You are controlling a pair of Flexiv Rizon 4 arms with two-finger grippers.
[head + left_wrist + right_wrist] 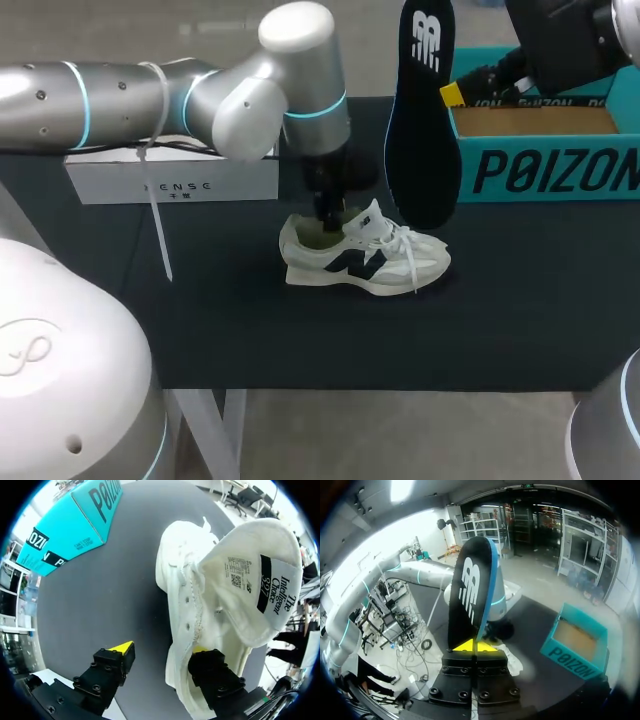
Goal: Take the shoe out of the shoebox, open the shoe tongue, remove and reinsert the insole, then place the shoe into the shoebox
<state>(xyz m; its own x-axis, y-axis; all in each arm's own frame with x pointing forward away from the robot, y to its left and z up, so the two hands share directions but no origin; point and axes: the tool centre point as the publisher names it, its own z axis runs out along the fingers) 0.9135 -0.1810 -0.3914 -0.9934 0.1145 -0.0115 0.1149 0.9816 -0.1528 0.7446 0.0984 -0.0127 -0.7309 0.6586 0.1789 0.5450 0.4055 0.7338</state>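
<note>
Two poses: right gripper high, pinching insole upright; left gripper spread, finger inside shoe.

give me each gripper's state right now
Left gripper: open, one finger inside the white fabric sneaker.
Right gripper: shut on the black blue-edged insole.

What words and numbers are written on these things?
"POIZON": teal cardboard shoebox.
"ENSE", first letter hidden: flat white box.
"The Intelligent Choice", "327": tongue of the white sneaker.
"NB" logo: black insole in the right gripper.
Tongue's small print, white box's small characters: too small to read.
</note>
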